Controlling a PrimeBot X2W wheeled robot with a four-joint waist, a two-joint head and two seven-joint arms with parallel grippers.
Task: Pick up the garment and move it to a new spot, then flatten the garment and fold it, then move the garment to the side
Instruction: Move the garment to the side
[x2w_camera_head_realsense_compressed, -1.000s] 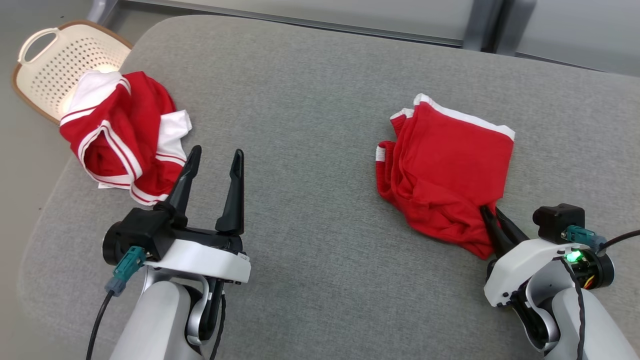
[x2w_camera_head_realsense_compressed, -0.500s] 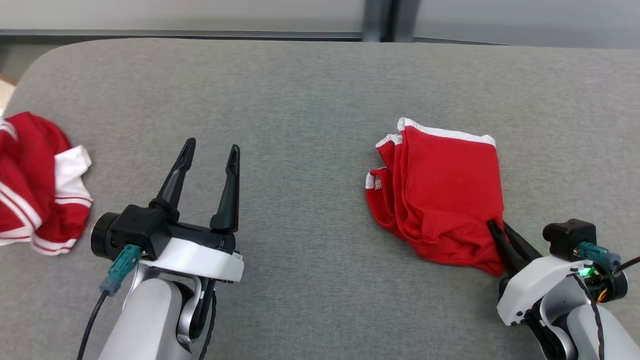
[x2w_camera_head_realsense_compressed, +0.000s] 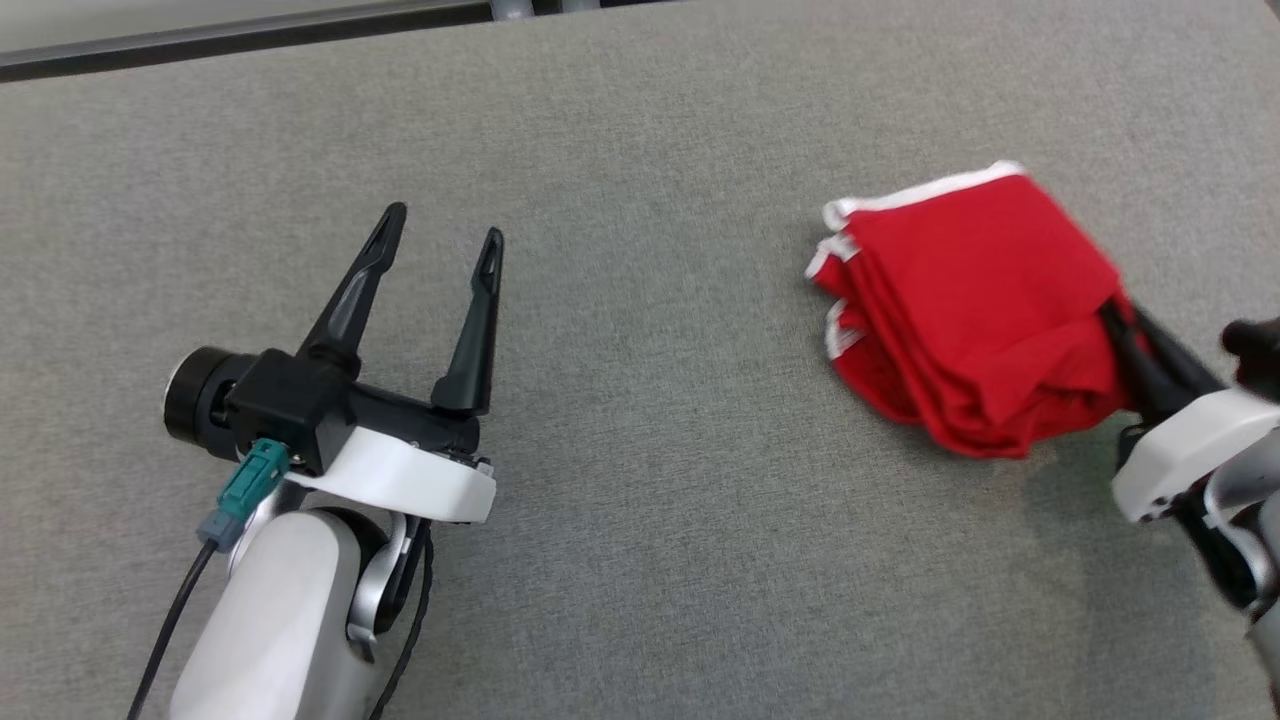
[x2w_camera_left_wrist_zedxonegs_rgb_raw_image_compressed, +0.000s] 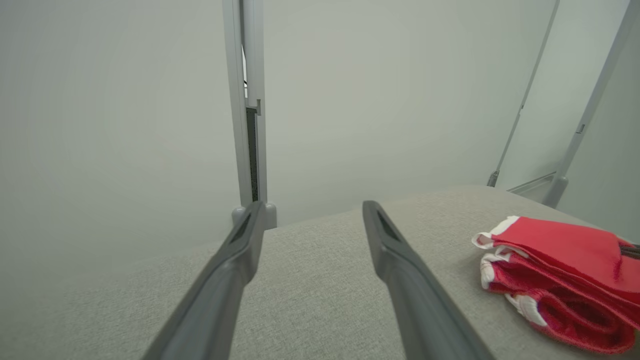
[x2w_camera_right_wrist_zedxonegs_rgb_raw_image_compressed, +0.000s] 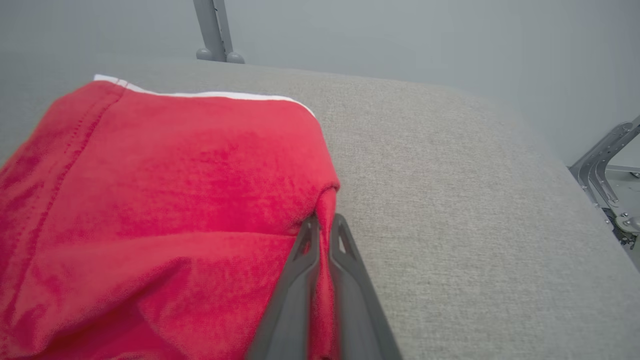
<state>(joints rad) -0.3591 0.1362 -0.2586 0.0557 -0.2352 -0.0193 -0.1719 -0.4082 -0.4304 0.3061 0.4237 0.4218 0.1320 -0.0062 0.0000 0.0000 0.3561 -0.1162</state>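
No lettering, brand, number or sign can be read in any of the three views. The red garment (x2w_camera_head_realsense_compressed: 980, 300) shows plain cloth with white edging, and the left end effector (x2w_camera_head_realsense_compressed: 445, 222) carries no legible marking.

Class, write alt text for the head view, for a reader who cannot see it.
The right end effector is shut on the edge of a folded red garment with white trim, which lies at the right of a grey padded table. The left end effector is open at the lower left, holding nothing.
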